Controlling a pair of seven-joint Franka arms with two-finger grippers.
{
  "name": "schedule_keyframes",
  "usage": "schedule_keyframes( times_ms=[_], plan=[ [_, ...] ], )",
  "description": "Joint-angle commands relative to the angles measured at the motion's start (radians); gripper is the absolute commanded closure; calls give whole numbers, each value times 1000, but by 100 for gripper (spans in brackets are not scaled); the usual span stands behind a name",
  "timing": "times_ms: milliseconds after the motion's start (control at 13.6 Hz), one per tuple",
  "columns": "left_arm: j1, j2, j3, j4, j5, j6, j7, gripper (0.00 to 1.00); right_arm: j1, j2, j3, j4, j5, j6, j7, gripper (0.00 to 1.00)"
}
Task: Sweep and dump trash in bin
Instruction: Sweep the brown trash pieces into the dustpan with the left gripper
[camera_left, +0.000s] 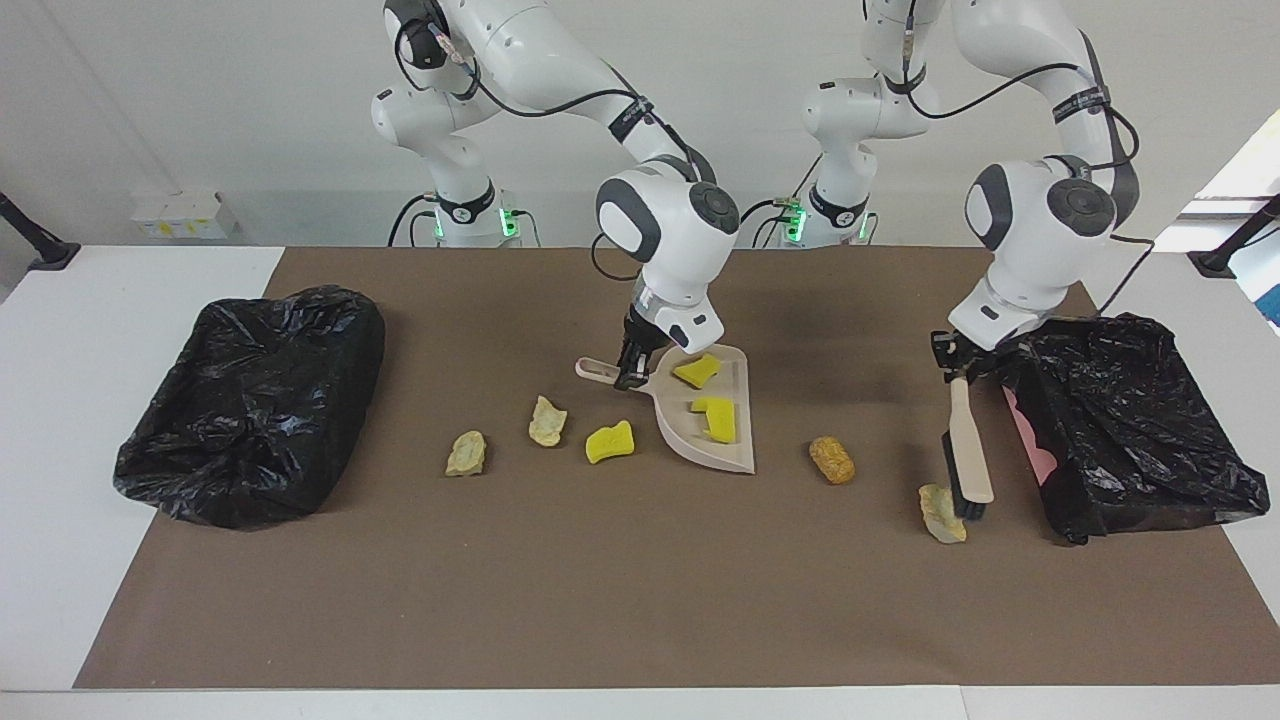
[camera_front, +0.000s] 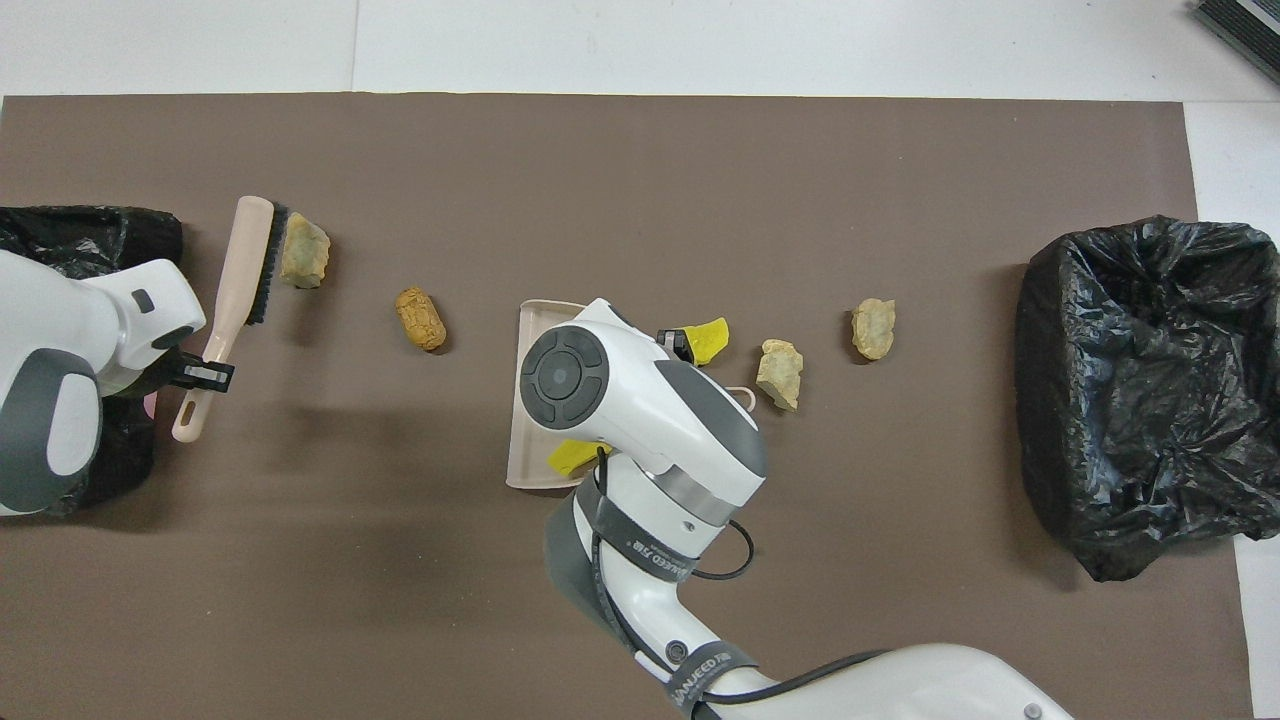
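We see our right gripper (camera_left: 632, 377) clamped on the handle of the beige plastic dustpan (camera_left: 735, 452), which rests near the middle of the brown mat (camera_left: 640, 600) with its open lip toward the left arm's end of the table. Two bright yellow sponge chunks (camera_left: 697, 371) (camera_left: 716, 417) lie in the pan. A third yellow sponge chunk (camera_left: 609, 442) sits on the mat just beside the pan, toward the right arm's end, and past it lie two pale beige crusty lumps (camera_left: 547, 422) (camera_left: 467, 453). Our left gripper (camera_left: 958, 368) grips the handle of the beige brush with black bristles (camera_left: 969, 450), whose bristles touch another beige crusty lump (camera_left: 941, 513) close to the black-lined bin (camera_left: 1130, 430) at the left arm's end. A golden-brown bread-like piece (camera_left: 832, 460) lies between the pan and the brush, apart from both. A second black-bagged bin (camera_left: 250, 400) stands at the right arm's end.
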Motion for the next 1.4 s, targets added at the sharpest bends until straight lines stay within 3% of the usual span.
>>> schedule_keyframes(
  times_ms=[0,147,515,1103,1324],
  plan=[
    [33,103,-14,94,67,32,20,100,-4,-14,6,-9,-28,-14,16,100],
    [36,140,-14,114,78,52,84,100,-4,-13,6,-11,-22,-14,18,100],
    [7,120,-28,79,73,6,247,100,-4,-13,6,-9,-19,-23,24,100],
    [-157,-9,-28,-136,15,0,267,100,-16,-10,8,-16,-1,-1,36,100],
    [-235,-52,-28,-199,1,-2,165,100,-19,-10,8,-20,1,12,36,100]
  ],
)
